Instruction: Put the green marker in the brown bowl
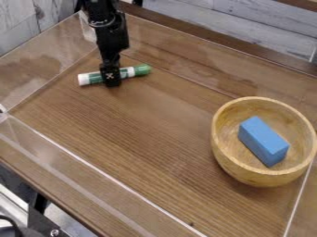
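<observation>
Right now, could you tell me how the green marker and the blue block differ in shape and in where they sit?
The green marker is a slim white stick with a green cap; the blue block is a chunky rectangle, blue all over. The marker lies on the bare table under the hand; the block rests inside the brown bowl, far from the hand. Both lie flat.

Gripper (111, 78) covers mid green marker (136, 70); jaw gap and contact w/ barrel not discernible; arm cut off by top edge
</observation>
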Robot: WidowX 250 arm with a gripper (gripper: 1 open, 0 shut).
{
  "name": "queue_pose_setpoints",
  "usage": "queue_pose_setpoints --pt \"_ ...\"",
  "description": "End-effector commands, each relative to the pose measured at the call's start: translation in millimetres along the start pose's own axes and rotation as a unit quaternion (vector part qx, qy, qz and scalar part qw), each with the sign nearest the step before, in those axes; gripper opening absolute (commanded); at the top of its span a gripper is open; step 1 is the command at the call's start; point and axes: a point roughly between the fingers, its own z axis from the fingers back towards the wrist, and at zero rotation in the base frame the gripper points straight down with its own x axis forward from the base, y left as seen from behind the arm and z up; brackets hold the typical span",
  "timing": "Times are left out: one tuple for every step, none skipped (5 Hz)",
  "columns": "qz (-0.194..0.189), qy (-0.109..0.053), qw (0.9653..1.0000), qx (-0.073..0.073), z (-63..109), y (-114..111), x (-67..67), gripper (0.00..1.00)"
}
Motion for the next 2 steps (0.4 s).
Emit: queue_pose_setpoints --pt "0.003 -0.006 0.9996 0.027 11.9 12.5 -1.4 0.0" --pt "0.003 -0.005 0.9997 0.026 10.8 11.3 -1.7 0.0"
